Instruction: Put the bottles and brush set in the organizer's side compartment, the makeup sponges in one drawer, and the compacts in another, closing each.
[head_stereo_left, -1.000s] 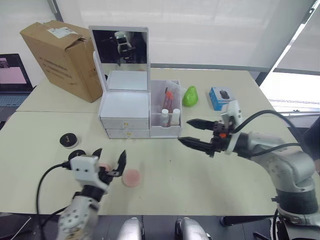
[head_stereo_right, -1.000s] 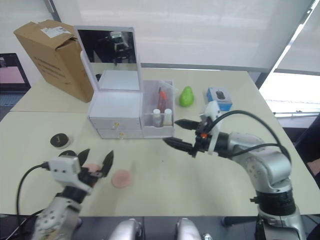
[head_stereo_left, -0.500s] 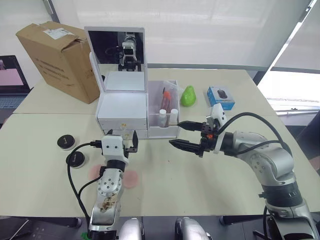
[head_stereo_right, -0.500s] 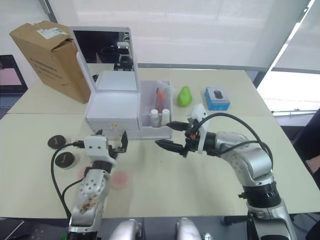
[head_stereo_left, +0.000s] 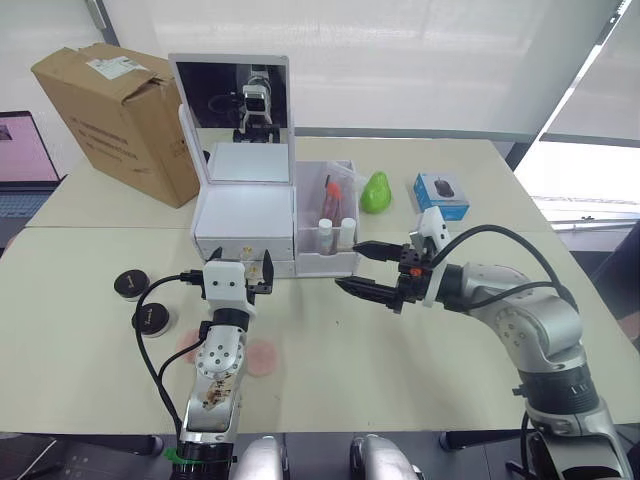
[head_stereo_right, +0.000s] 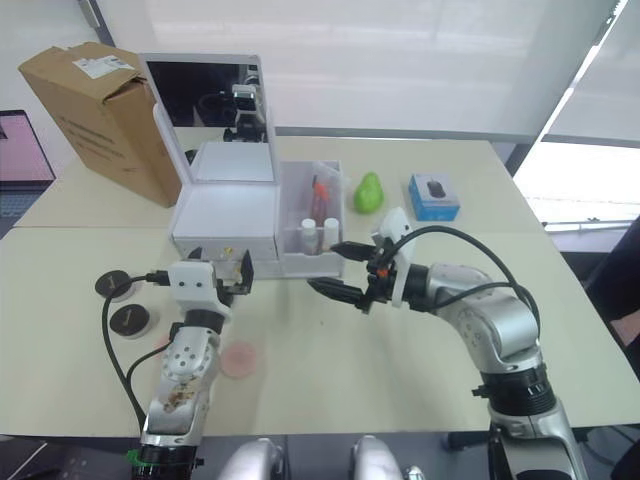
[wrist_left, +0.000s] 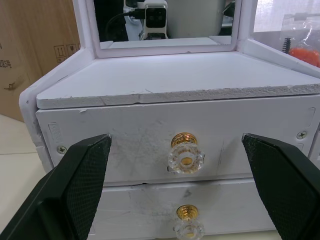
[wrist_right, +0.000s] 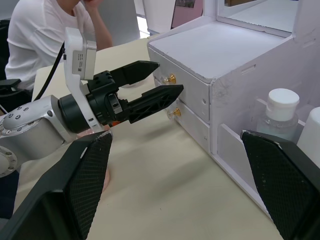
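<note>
The white organizer (head_stereo_left: 245, 215) with its raised mirror stands mid-table, both drawers shut. Two bottles (head_stereo_left: 330, 232) and the brush set (head_stereo_left: 333, 190) stand in its side compartment (head_stereo_left: 350, 262). My left gripper (head_stereo_left: 238, 268) is open, level with the upper drawer's knob (wrist_left: 185, 154) and a short way off it; a lower knob (wrist_left: 187, 225) sits beneath. My right gripper (head_stereo_left: 348, 265) is open and empty just in front of the side compartment. Two pink makeup sponges (head_stereo_left: 262, 357) (head_stereo_left: 188, 347) lie near the left arm. Two black compacts (head_stereo_left: 131, 284) (head_stereo_left: 150, 318) lie further left.
A cardboard box (head_stereo_left: 115, 115) stands at the back left with a laptop (head_stereo_left: 20, 160) beside it. A green pear (head_stereo_left: 376, 192) and a small blue box (head_stereo_left: 441, 193) lie behind the right arm. A person in a white shirt (wrist_right: 45, 35) sits beyond the table.
The camera view has shifted. My left gripper moved from above the sponges to the front of the drawers. The right gripper edged slightly toward the organizer.
</note>
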